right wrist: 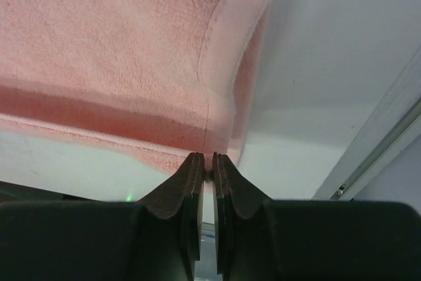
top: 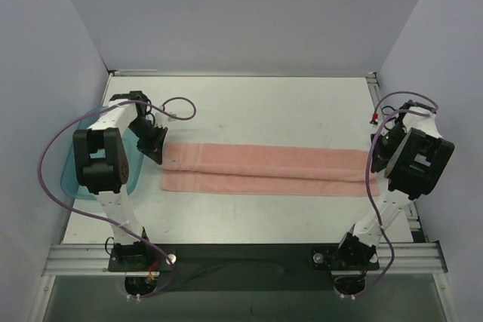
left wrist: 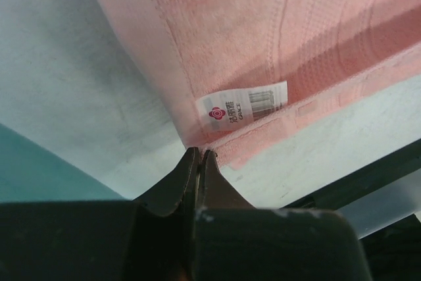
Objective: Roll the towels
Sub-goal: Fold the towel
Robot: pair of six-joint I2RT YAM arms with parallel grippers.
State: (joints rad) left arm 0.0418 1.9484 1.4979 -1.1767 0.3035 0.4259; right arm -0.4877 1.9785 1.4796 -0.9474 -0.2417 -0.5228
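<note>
Across the counter's middle, left edge to right, the towel [top: 264,165] lies folded lengthwise, my left gripper [left wrist: 198,154] and right gripper [right wrist: 204,160] sit closed at its ends, hold unclear, so I'd next start rolling one end.

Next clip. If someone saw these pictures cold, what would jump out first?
The salmon-pink towel, folded lengthwise into a long strip, spans the middle of the table from left to right. Each end has a gripper on it: the left gripper and the right gripper both have their fingers closed at a corner hem, apparently pinching it. A teal tray sits at the table's left edge.
</note>
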